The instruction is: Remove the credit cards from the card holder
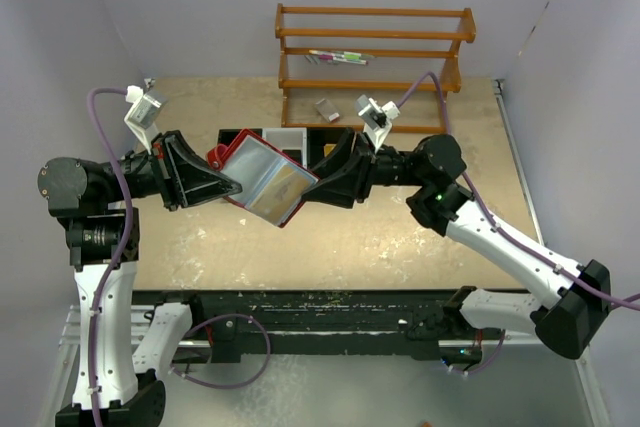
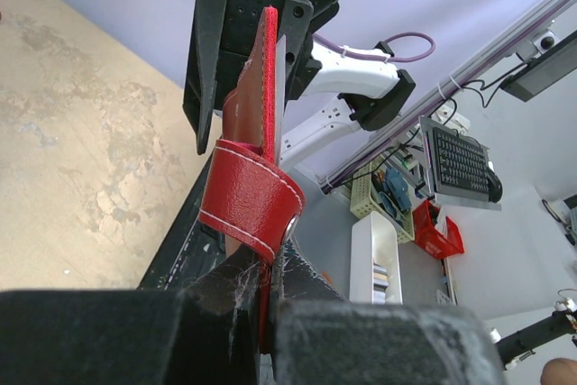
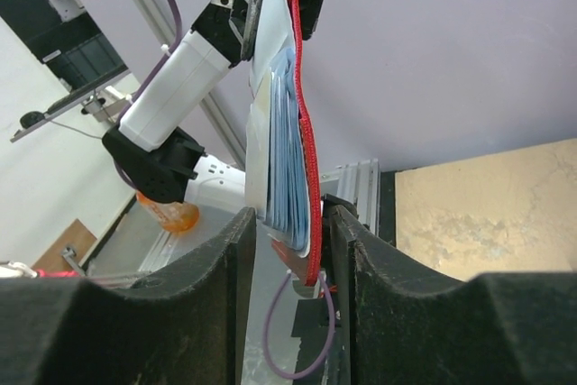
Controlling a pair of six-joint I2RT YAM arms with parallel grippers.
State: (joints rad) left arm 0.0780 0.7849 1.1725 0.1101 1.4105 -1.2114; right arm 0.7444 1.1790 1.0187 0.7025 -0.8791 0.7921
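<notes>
While we hold the red wallet [image 1: 262,183] up above the table [image 1: 400,237], it hangs open between our two arms. Our left gripper [image 1: 233,188] is clamped on its left edge, right by the looped snap tab [image 2: 252,200], and our right gripper [image 1: 312,187] is closing on the opposite edge. The cards [image 1: 287,183] sit inside the clear sleeves, a tan one showing through. Behind the wallet lies a black-and-white tray [image 1: 285,138], and a wooden rack [image 1: 375,12] stands further back.
</notes>
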